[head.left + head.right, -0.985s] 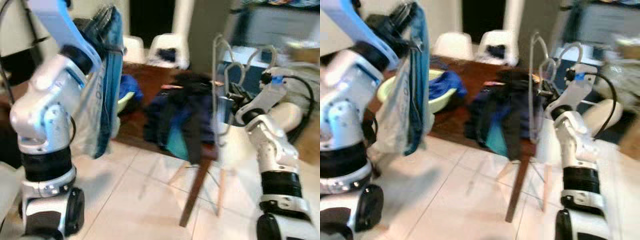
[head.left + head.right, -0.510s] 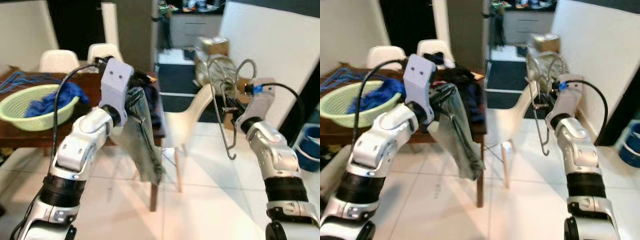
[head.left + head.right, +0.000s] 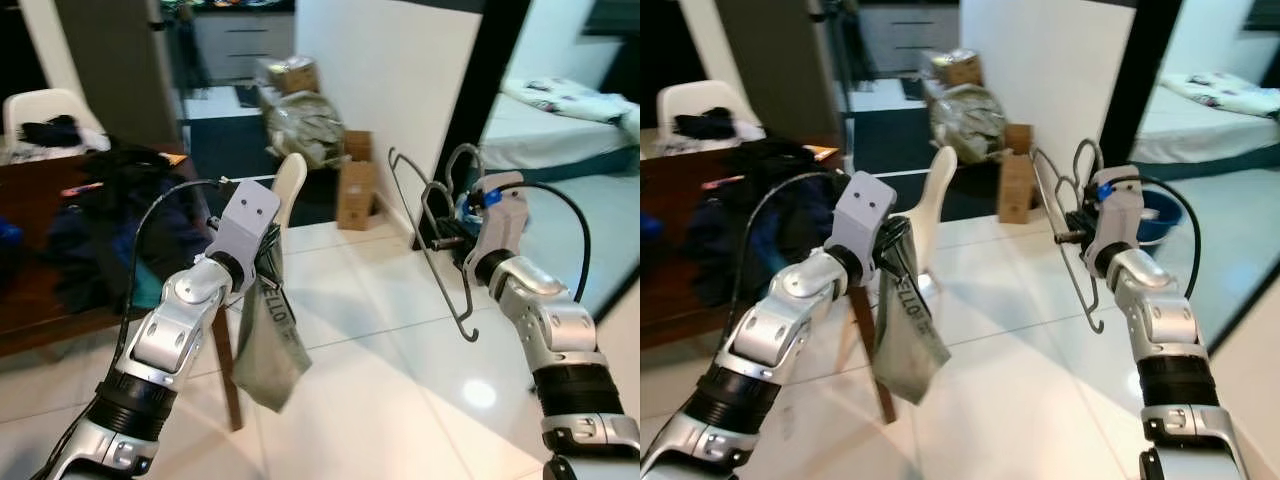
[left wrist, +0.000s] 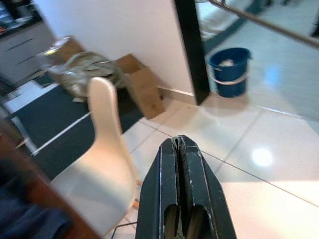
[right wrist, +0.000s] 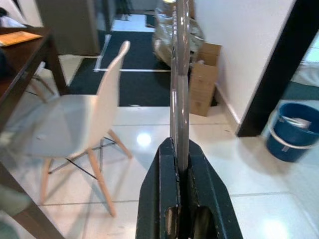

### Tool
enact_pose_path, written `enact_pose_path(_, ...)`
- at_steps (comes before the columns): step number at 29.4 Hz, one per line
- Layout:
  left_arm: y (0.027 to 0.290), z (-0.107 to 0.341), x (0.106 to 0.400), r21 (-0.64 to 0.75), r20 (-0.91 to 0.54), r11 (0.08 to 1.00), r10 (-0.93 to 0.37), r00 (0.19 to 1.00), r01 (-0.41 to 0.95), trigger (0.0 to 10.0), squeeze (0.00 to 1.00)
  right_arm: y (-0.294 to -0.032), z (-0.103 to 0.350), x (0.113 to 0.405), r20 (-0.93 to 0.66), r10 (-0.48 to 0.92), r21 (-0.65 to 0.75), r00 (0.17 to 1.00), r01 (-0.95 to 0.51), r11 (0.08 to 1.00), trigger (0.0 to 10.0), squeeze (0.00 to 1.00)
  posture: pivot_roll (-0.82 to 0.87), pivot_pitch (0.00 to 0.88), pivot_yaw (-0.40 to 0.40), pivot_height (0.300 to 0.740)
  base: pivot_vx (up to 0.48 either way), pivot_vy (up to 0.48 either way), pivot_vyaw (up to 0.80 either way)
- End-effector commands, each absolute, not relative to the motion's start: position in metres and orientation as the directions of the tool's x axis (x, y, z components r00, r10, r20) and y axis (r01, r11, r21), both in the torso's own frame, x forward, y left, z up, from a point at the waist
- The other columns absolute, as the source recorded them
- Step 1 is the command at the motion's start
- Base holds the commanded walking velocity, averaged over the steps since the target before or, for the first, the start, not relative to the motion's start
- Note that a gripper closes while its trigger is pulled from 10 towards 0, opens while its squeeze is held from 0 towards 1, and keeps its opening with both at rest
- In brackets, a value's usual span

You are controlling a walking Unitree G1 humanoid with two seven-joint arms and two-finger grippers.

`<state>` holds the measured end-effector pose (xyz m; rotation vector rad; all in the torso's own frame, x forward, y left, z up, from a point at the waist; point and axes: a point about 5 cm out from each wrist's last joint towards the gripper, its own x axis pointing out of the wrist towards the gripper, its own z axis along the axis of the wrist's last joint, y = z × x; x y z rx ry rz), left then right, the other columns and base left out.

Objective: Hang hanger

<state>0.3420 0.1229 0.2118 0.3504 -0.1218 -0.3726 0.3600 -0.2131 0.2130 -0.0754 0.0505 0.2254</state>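
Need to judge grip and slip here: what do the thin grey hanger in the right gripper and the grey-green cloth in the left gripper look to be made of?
Thin grey hanger: looks like bare metal wire, smooth with a dull sheen, bent into hooks; the right gripper pinches it.
Grey-green cloth: soft woven fabric, matte, draping in limp folds with printed letters, from the left gripper. The exact fibre cannot be told.

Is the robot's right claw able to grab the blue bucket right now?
Probably not. The right claw is shut on the metal hanger, so it has no free grip, and the blue bucket sits low on the floor past the doorway, well beyond the raised arm.
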Motion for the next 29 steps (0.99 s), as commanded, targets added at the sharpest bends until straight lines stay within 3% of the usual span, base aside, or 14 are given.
enact_pose_path(1,0.124,0.206,0.343,0.381,0.04,0.865,-0.369,0.929,0.327,10.0,0.0,-0.211,0.207,0.358,-0.097,0.236,-0.085,0.967,-0.244,0.966,10.0,0.0,0.04,0.018,-0.053,0.74,0.0,0.0,-0.8)
enact_pose_path(5,0.137,0.188,0.347,0.408,0.022,0.88,-0.275,0.961,0.243,10.0,0.0,-0.204,0.181,0.353,-0.165,0.265,-0.054,0.95,-0.277,0.959,10.0,0.0,0.02,0.022,-0.056,0.74,0.0,0.0,-0.8)
enact_pose_path(8,0.156,0.167,0.346,0.27,-0.022,0.952,-0.145,0.989,0.145,10.0,0.0,-0.201,0.153,0.344,-0.202,0.257,-0.025,0.945,-0.268,0.963,10.0,0.0,0.02,0.023,-0.057,0.74,0.0,0.0,-0.8)
enact_pose_path(12,0.171,0.135,0.314,0.03,-0.139,0.999,-0.032,0.99,0.037,10.0,0.0,-0.197,0.118,0.31,-0.214,0.244,0.057,0.946,-0.238,0.97,10.0,0.0,0.02,0.048,-0.067,0.74,0.0,0.0,-0.8)
enact_pose_path(16,0.166,0.127,0.285,-0.042,-0.13,0.996,-0.081,0.988,0.076,10.0,0.0,-0.2,0.117,0.284,-0.171,0.197,0.123,0.965,-0.177,0.976,10.0,0.0,0.02,0.06,-0.075,0.74,0.0,0.0,-0.8)
enact_pose_path(22,0.15,0.128,0.285,0.075,-0.09,0.975,-0.203,0.975,0.21,10.0,0.0,-0.206,0.116,0.277,-0.15,0.114,0.116,0.982,-0.097,0.989,10.0,0.0,0.01,0.057,-0.07,0.74,0.0,0.0,-0.8)
enact_pose_path(29,0.153,0.126,0.266,-0.026,-0.084,0.978,-0.209,0.974,0.207,10.0,0.0,-0.206,0.111,0.253,-0.164,0.097,0.133,0.982,-0.075,0.988,10.0,0.0,0.02,0.079,-0.064,0.74,0.0,0.0,-0.8)
